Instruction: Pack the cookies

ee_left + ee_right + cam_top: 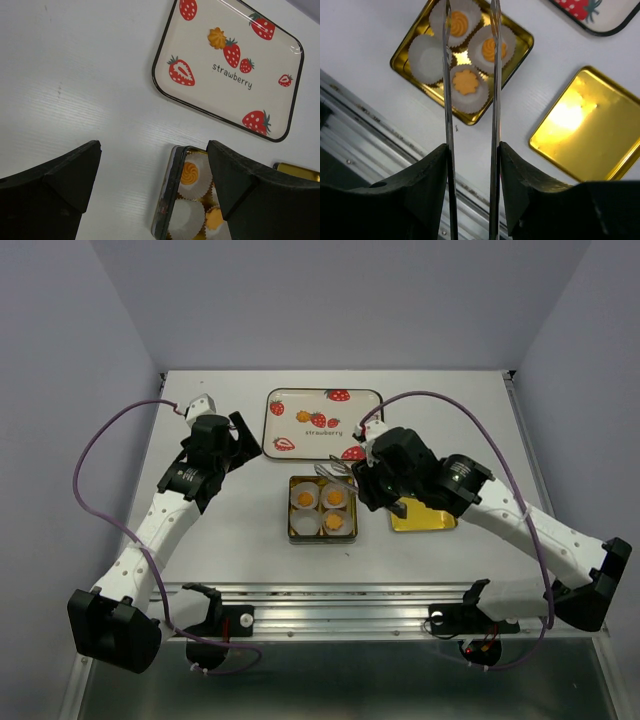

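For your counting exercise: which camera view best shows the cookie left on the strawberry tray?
Left wrist: the cookie sits large and unobstructed on the tray. Top external shows it tiny; right wrist misses it.

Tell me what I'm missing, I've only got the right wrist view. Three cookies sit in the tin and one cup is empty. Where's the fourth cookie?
Observer: The fourth cookie lies on the strawberry tray, beside a printed strawberry.
Operator: Is the left gripper carrying anything?
Observer: No. The left gripper is open and empty, over the table left of the tray.
Operator: Which way is the tray from my tongs?
Observer: In the top view the tray lies straight past the tin, away from the arm bases. Your tongs hover near the tin's far edge.
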{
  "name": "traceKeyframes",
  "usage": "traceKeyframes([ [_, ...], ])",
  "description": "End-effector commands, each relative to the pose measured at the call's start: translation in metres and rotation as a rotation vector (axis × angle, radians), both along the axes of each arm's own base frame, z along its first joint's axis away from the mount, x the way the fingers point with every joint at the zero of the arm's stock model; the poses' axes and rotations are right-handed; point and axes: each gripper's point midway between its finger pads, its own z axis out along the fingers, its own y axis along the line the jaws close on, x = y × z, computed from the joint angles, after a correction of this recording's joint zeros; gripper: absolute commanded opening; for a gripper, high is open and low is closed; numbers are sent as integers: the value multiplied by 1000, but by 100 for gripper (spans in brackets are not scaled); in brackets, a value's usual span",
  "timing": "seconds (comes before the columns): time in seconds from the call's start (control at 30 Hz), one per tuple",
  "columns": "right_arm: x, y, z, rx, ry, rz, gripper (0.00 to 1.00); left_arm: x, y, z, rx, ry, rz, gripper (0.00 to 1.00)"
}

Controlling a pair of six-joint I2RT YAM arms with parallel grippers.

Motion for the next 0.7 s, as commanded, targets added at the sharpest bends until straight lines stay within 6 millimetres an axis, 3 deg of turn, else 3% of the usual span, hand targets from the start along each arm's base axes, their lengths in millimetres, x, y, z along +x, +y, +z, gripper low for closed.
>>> traceKeyframes([
  [0.0,64,13,28,26,-199,-135,49,-1,5,14,5,-45,26,99],
  [0.07,96,32,23,64,-199,-122,49,0,5,15,4,-48,29,99],
  [0.1,127,36,24,87,-214,-151,49,0,6,15,5,-49,32,99],
  [0.17,155,41,21,80,-228,-176,49,0,6,15,6,-49,33,99],
  [0.2,173,45,35,99,-260,-178,49,0,7,15,9,-48,37,99],
  [0.23,182,52,31,90,-260,-167,49,0,6,15,8,-48,38,99],
  [0.27,196,60,6,57,-223,-152,49,1,7,15,8,-50,39,99],
  [0.3,205,65,0,45,-224,-148,49,1,7,15,8,-50,39,99],
  [0.33,219,67,7,48,-247,-163,48,1,6,15,8,-48,38,99],
  [0.37,231,70,-16,2,-229,-176,47,2,6,14,9,-46,38,99],
  [0.43,249,75,-32,-22,-225,-188,47,3,6,11,11,-40,38,99],
  [0.67,268,94,-59,-36,-212,-146,49,6,3,5,14,-24,28,99],
])
